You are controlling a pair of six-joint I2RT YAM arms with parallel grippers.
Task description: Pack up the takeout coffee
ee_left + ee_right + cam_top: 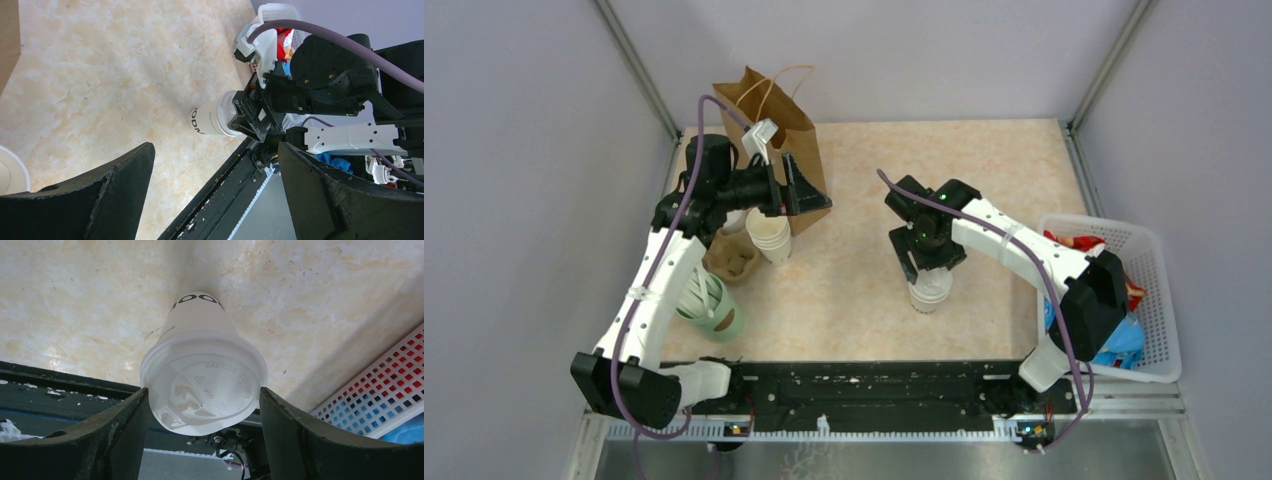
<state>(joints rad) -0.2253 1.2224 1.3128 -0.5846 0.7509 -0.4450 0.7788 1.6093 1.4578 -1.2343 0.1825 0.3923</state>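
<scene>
The takeout coffee (931, 292), a small white paper cup with a white plastic lid, stands on the table right of centre. My right gripper (929, 268) comes down over it, and in the right wrist view both fingers touch the lid's rim (202, 385), one on each side. The cup also shows in the left wrist view (212, 121). The brown paper bag (789, 130) stands upright and open at the back left. My left gripper (807, 192) is open and empty, right beside the bag's near face, its fingers wide apart (216, 147).
A stack of lidless cream cups (770, 237) stands in front of the bag. A brown cardboard piece (732, 258) and a green cup with straws (714, 310) lie under the left arm. A white basket (1159, 300) of snack packets stands at the right edge.
</scene>
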